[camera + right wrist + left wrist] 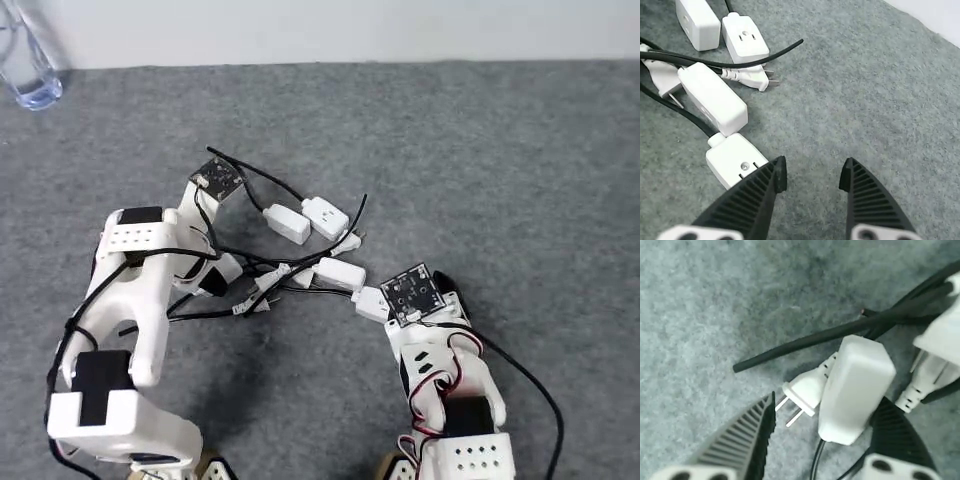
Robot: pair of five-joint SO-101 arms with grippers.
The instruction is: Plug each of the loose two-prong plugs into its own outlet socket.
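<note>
Two-prong plug (802,392) lies on grey carpet (700,315) between your left gripper's (827,407) spread jaws, just beside a white outlet socket (855,380), prongs pointing toward one finger (747,435), while your right gripper (814,167), likewise parted, hangs beside a second socket (732,162).

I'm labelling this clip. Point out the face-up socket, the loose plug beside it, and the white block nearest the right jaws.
face-up socket (743,36), right wrist view, its slotted face.
loose plug (755,79), right wrist view, its white body.
nearest white block (731,160), right wrist view, its top.
</note>
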